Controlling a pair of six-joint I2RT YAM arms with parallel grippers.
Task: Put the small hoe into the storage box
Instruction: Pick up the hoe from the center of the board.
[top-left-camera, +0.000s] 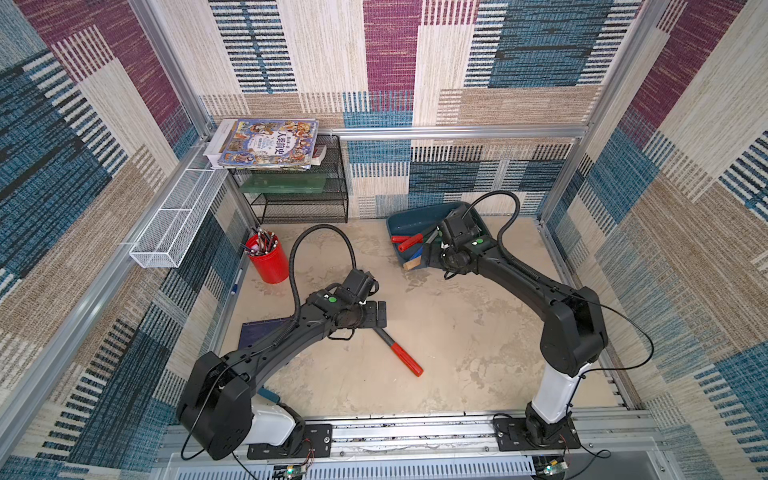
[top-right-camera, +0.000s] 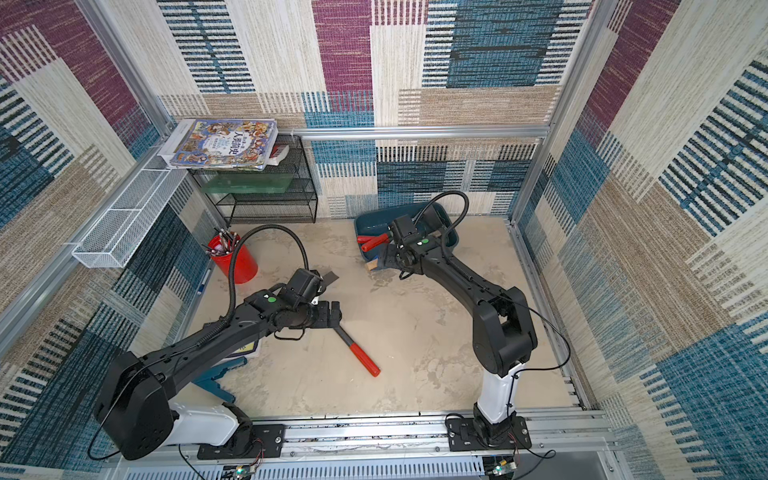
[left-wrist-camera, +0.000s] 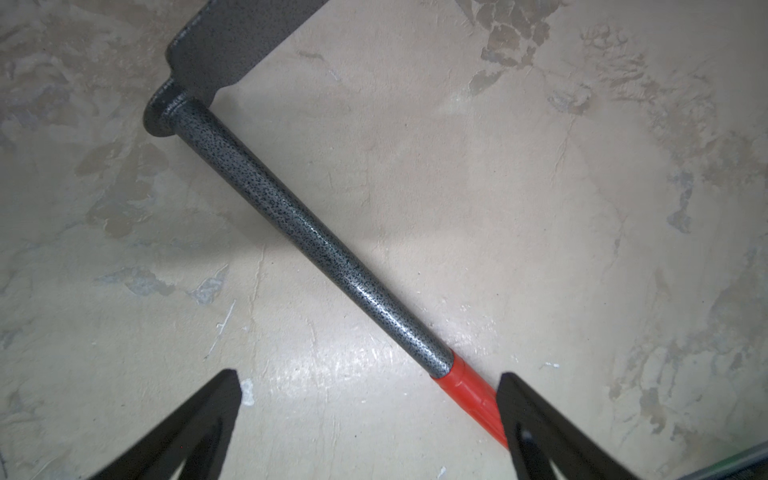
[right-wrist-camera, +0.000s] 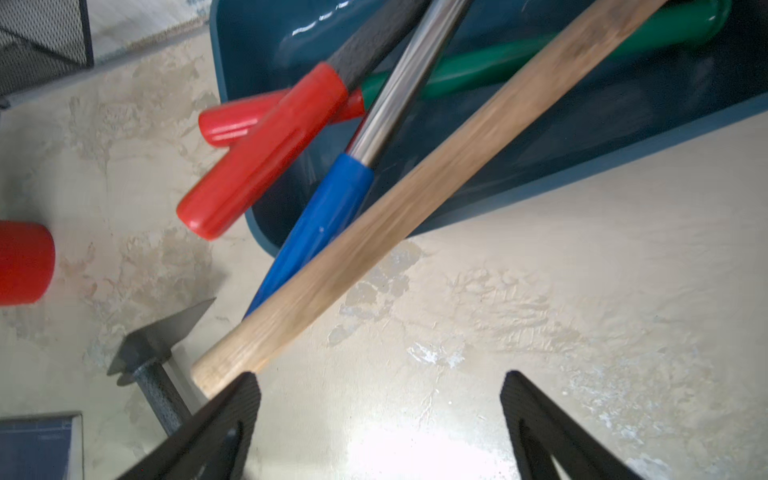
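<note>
The small hoe lies flat on the table, with a red grip, a speckled grey shaft and a dark blade. My left gripper hangs open over the shaft near the red grip and holds nothing; in the left wrist view the grip runs past one fingertip. The dark-teal storage box stands at the back right with several long-handled tools in it. My right gripper is open and empty at the box's near edge, and a wooden handle ends by one fingertip.
A red pen cup stands at the left. Behind it is a black wire rack with books on top. A white wire basket hangs on the left wall. A blue notebook lies under the left arm.
</note>
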